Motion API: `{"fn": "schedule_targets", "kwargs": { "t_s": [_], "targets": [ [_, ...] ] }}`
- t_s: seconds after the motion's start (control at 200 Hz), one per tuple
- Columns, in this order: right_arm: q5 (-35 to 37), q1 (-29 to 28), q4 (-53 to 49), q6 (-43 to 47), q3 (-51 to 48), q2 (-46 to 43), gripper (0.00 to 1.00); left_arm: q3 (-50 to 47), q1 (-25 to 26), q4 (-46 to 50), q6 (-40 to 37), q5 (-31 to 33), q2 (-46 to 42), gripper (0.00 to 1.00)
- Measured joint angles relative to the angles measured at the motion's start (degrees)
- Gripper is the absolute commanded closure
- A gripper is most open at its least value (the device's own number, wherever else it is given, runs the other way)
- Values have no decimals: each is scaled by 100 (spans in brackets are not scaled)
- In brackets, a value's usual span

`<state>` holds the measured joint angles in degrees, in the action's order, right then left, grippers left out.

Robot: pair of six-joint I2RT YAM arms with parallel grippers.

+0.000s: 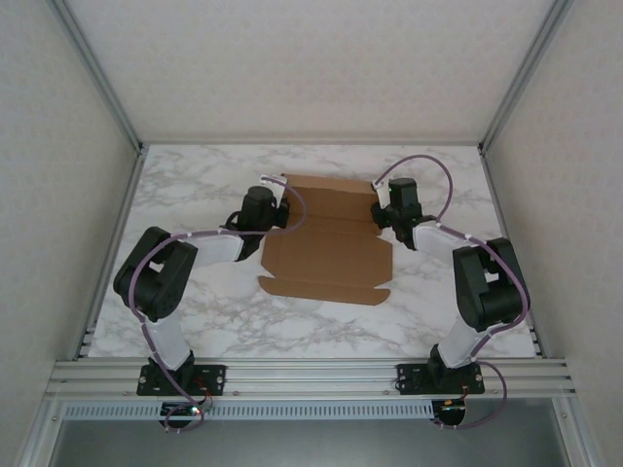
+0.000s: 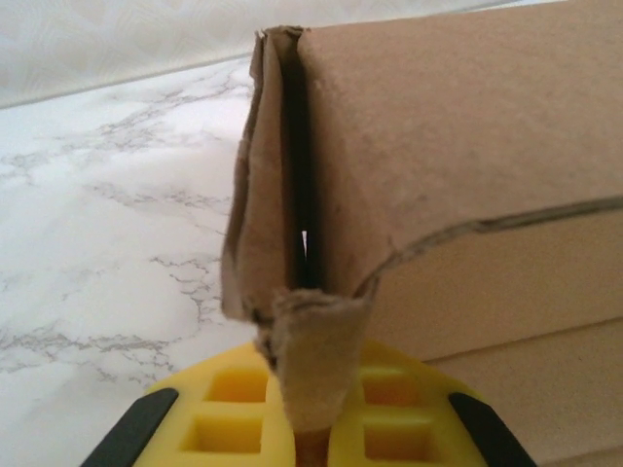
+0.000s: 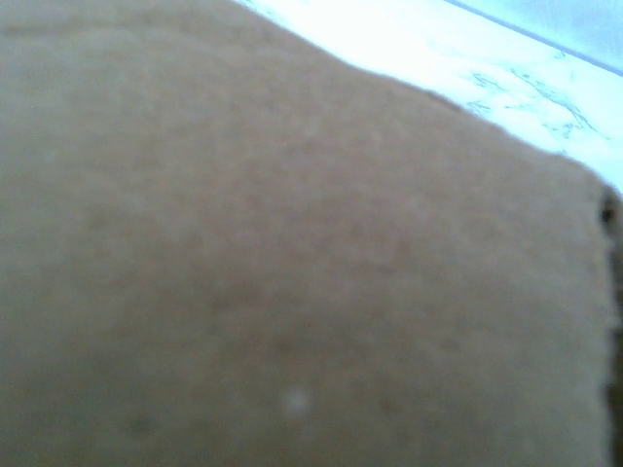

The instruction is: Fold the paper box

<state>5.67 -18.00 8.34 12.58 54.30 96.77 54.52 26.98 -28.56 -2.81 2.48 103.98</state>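
Pinching a frayed tab of the box between its yellow pads, the left gripper is pressed together on the cardboard, as seen from the left wrist. From above, that gripper meets the box at its 10 o'clock corner. The right gripper sits against the edge at 2 o'clock; whether its jaws are spread or closed cannot be told. The box lies near the middle of the table, between the two arms, its long side running from 9 to 3 o'clock.

The sheet is plain brown die-cut cardboard, crossed by straight creases, with a narrow notched flap along its 6 o'clock edge. The half toward 12 o'clock looks darker than the near half. In the left wrist view a side wall stands upright, folded double, with a dark slit between its two layers. Its edges are ragged and the held tab is crumpled. A curved cut line runs across the face toward 3 o'clock. The right wrist view has matt brown board very close and blurred, with a strip of table at 1 o'clock.

The table is smooth, white and marble-patterned with grey veins. The pads are moulded with square recesses and flanked by black.
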Motion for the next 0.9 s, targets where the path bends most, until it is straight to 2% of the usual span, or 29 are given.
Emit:
{"fn": "schedule_targets", "kwargs": {
  "t_s": [0.205, 0.436, 0.751, 0.896],
  "targets": [
    [935, -214, -66, -181, 339, 297, 91, 2, 101, 85, 363, 164, 0, 100],
    [1963, -494, -358, -697, 942, 588, 92, 2, 107, 96, 844, 184, 0, 100],
    [2765, -741, -962, -1429, 1526, 861, 89, 2, 149, 107, 1318, 188, 0, 100],
    [2892, -765, -1119, -1864, 1545, 914, 82, 2, 199, 127, 1340, 232, -11, 100]
  ]
}}
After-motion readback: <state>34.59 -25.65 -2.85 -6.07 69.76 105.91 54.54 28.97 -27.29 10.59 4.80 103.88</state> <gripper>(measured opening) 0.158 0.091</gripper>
